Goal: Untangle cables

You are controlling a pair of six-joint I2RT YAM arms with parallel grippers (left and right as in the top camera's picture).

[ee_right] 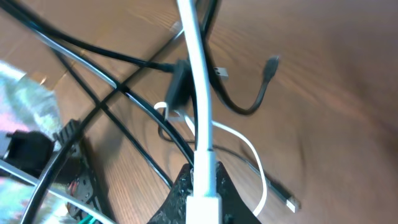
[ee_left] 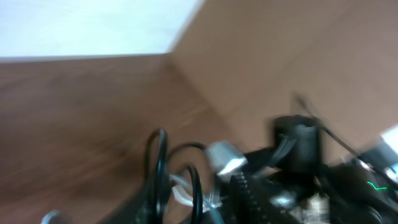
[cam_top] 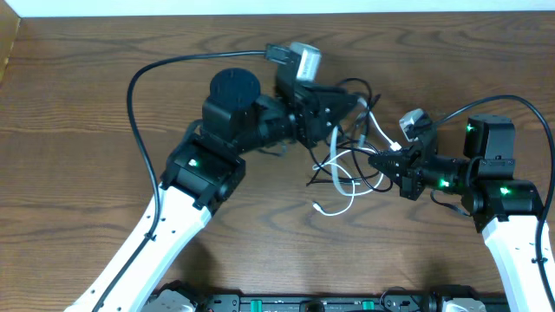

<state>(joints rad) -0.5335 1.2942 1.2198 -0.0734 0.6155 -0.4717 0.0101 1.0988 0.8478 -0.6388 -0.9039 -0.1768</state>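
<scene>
The cables lie tangled between the two arms. The white cable (cam_top: pixel 345 178) hangs in loops above the table, with one small plug (cam_top: pixel 319 206) hanging free. The thin black cable (cam_top: pixel 357 88) loops up by my left gripper (cam_top: pixel 354 111). My right gripper (ee_right: pixel 202 182) is shut below the white cable's loose, thick white plug end, and the cord runs straight away from the jaws. The black cable (ee_right: pixel 245 107) curls under it, its plug (ee_right: pixel 272 64) free. The left wrist view is blurred. It shows black loops (ee_left: pixel 158 165) and white cord (ee_left: pixel 181 191) close to the jaws, whose state I cannot make out.
A thick black robot cable (cam_top: pixel 139 87) arches over the left arm. The right arm's gripper body (ee_left: pixel 300 148) fills the lower right of the left wrist view. The wooden table (cam_top: pixel 87 156) ends at a white wall along the back.
</scene>
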